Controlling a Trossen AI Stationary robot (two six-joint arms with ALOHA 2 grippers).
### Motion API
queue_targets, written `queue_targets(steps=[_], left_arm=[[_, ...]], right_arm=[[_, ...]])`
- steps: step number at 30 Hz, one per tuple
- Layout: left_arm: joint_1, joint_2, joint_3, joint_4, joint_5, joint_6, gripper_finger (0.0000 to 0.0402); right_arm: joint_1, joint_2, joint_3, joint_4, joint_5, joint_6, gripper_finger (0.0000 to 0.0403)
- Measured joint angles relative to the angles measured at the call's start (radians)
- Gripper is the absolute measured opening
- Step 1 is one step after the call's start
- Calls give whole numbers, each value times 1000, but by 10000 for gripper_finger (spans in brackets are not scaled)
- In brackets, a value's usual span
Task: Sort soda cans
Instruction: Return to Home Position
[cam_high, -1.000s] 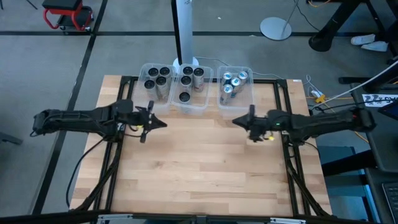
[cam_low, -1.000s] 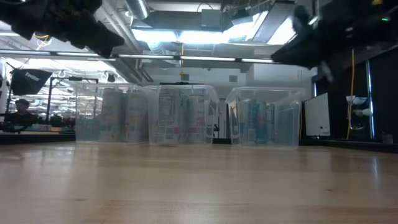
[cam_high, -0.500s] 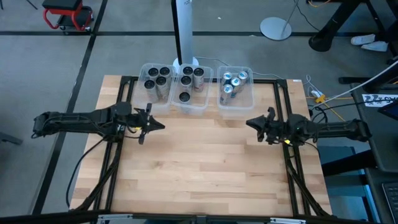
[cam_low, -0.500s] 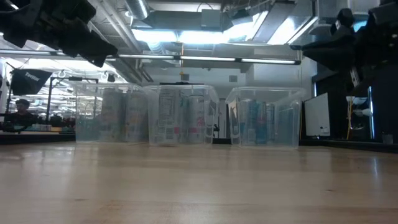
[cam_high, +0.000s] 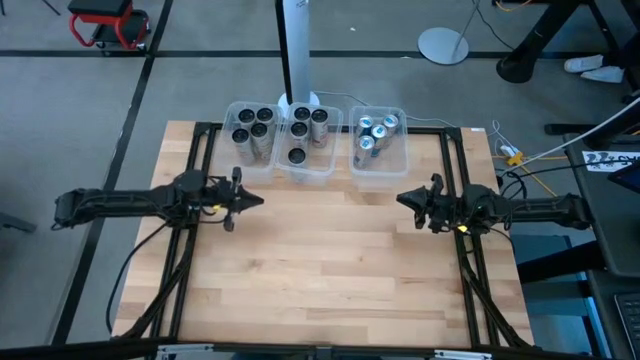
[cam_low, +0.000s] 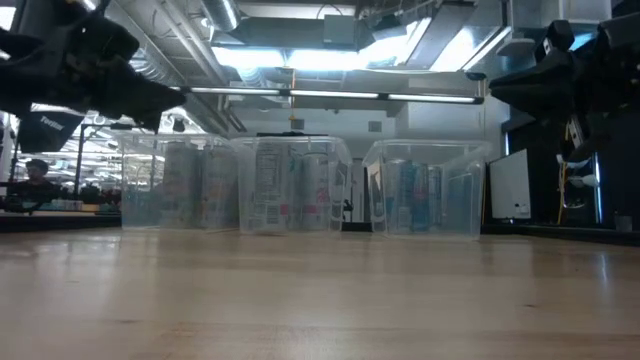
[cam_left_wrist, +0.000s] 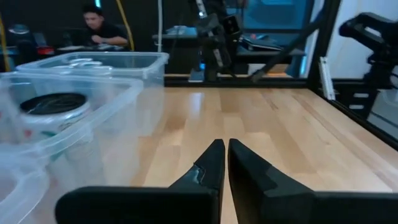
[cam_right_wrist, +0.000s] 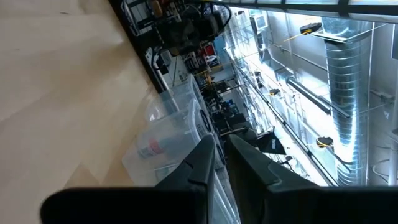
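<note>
We find the left gripper (cam_high: 256, 200) clenched and empty, its two dark fingers (cam_left_wrist: 214, 163) pressed almost together with only a thin slit between them. It hangs above the worktop (cam_high: 330, 270) on the left side, pointing toward the centre, and sits just in front of the row of bins without touching any. The right gripper (cam_high: 402, 198) mirrors it on the right side. It too is closed on nothing, its fingers (cam_right_wrist: 202, 158) nearly meeting, and it is raised off the wood and aimed inward. The two grippers are well apart, with bare planks between them.

Beyond them, along the far edge of the worktop, we see three clear plastic bins side by side. The left bin (cam_high: 232, 150) holds several dark-topped soda cans (cam_high: 259, 129), standing upright and clustered together. The middle bin (cam_high: 322, 170) holds more dark-topped cans, also upright. The right bin (cam_high: 390, 165) holds the teal-topped soda cans (cam_high: 366, 124), packed toward its far end. We see no can lying on the open wood.

A white post (cam_high: 295, 50) rises just behind the middle bin. In the left wrist view a person (cam_left_wrist: 99, 28) sits in the room beyond the worktop.
</note>
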Motion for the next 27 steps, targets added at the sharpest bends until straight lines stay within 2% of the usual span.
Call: queue_targets(steps=[8,16,21,27], left_arm=[[55,-121,-42,-51,48,-33,13],[56,-236,-42,-92,55,-69,13],[56,-331,-42,-250,-8,-126,13],[31,-433,-42,-257,-32,-98,13]], right_arm=[[0,-10,-2,8,4,-4,46],[0,-65,-3,-26,84,-2,46],[0,-138,-3,-132,156,45,46],[1,-237,-3,-216,206,51,46]])
